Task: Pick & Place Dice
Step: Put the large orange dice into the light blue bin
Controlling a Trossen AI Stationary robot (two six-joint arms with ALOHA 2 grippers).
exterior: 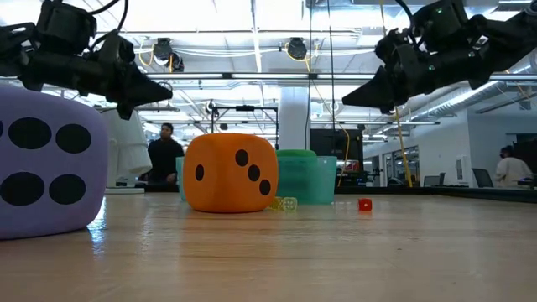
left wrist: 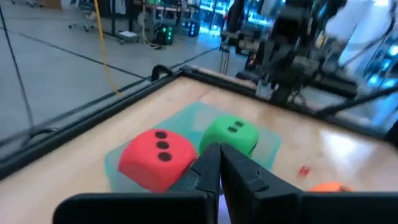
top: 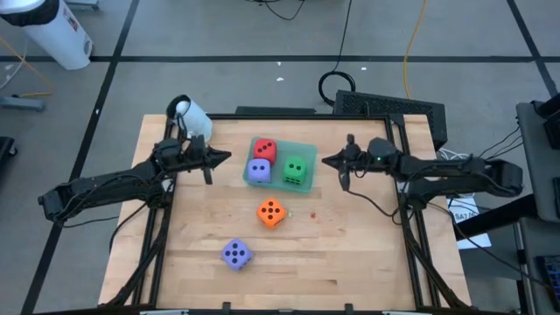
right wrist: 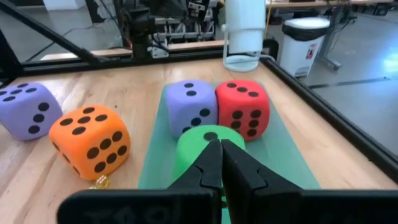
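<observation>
both pincers, left point(top: 226, 158) and right point(top: 327, 160), are seen closed and empty above a wooden counter point(top: 350, 254); a bright open workshop is seen behind.

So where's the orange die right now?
In the high view, the orange die sits on the bare wooden table near the middle, just in front of the teal tray, with a purple die nearer the front edge.

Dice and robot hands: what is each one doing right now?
Red die: on the teal tray.
Green die: on the tray.
Purple die: on the tray.
Orange die: on the table, off the tray.
Second purple die: on the table, alone.
Left end effector: shut, empty.
Right end effector: shut, empty.
</observation>
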